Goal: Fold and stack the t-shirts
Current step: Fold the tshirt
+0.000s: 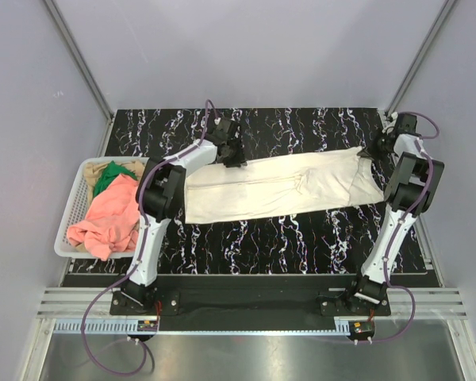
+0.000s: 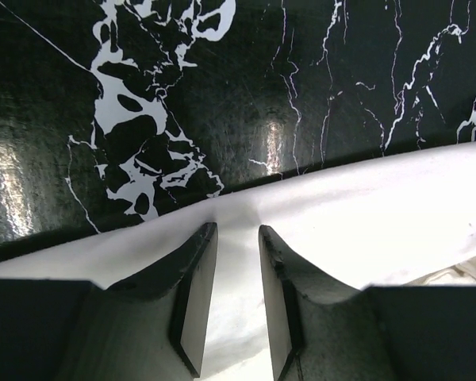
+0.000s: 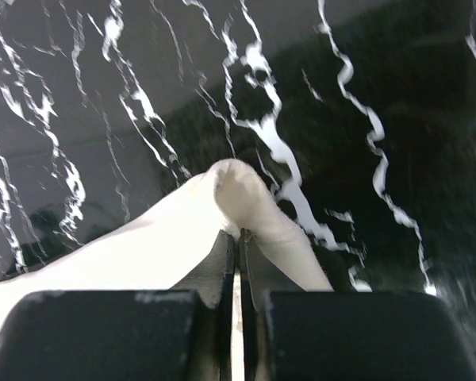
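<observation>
A large cream-white t-shirt (image 1: 278, 190) lies stretched out in a long band across the black marbled table (image 1: 301, 127). My left gripper (image 1: 232, 155) sits at the shirt's back edge, in from its left end. In the left wrist view it (image 2: 238, 230) is open, its fingers standing apart over the cream cloth (image 2: 365, 230), just short of the cloth's edge. My right gripper (image 1: 373, 151) is at the shirt's far right corner. In the right wrist view it (image 3: 238, 234) is shut on a bunched fold of the cream shirt (image 3: 143, 254), lifted a little off the table.
A white mesh basket (image 1: 73, 210) stands at the table's left edge, holding a crumpled salmon-pink shirt (image 1: 111, 214) and a green one (image 1: 109, 176). Grey walls close in the table at the back and on both sides.
</observation>
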